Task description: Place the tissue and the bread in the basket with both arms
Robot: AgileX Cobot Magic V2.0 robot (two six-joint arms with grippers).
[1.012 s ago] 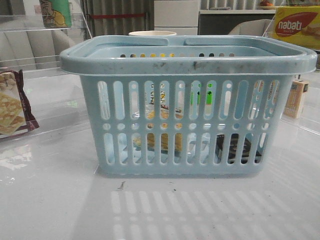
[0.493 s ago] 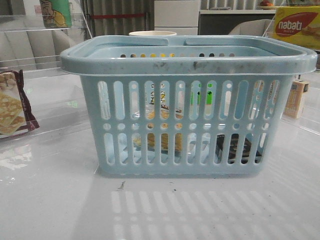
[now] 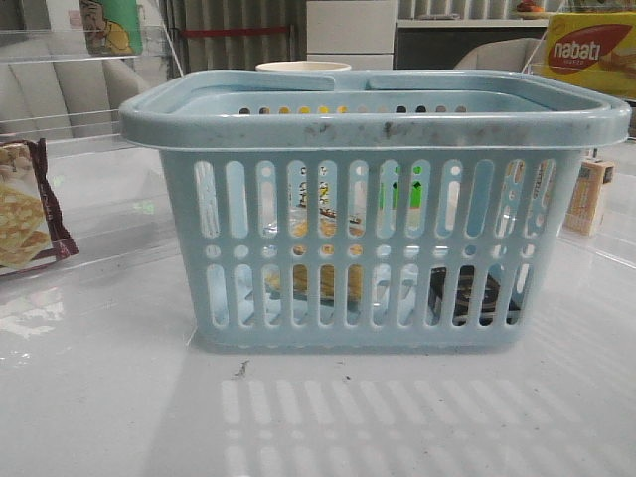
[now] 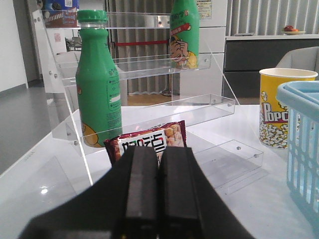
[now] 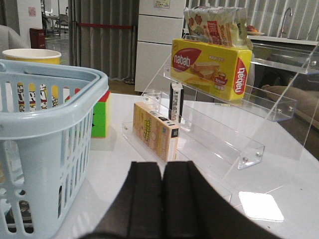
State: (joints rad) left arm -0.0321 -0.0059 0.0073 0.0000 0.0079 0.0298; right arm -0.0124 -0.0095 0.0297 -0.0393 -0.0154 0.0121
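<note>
The light-blue basket point(image 3: 373, 129) stands mid-table. Through its slots I see the golden-brown bread point(image 3: 328, 280) in its clear bag at the inner left and the dark tissue pack point(image 3: 465, 296) lying flat at the inner right. The basket's rim also shows in the left wrist view point(image 4: 299, 94) and the right wrist view point(image 5: 50, 82). My left gripper point(image 4: 159, 154) is shut and empty, left of the basket. My right gripper point(image 5: 162, 169) is shut and empty, right of the basket. Neither gripper shows in the front view.
A maroon-edged cracker packet point(image 3: 25, 214) lies at the left by a clear shelf with green bottles point(image 4: 97, 79). A popcorn cup point(image 4: 279, 112) stands behind the basket. At the right are a tan carton point(image 5: 155, 130), a yellow wafer box point(image 5: 212, 67) on a clear rack, and a colourful cube point(image 5: 101, 117).
</note>
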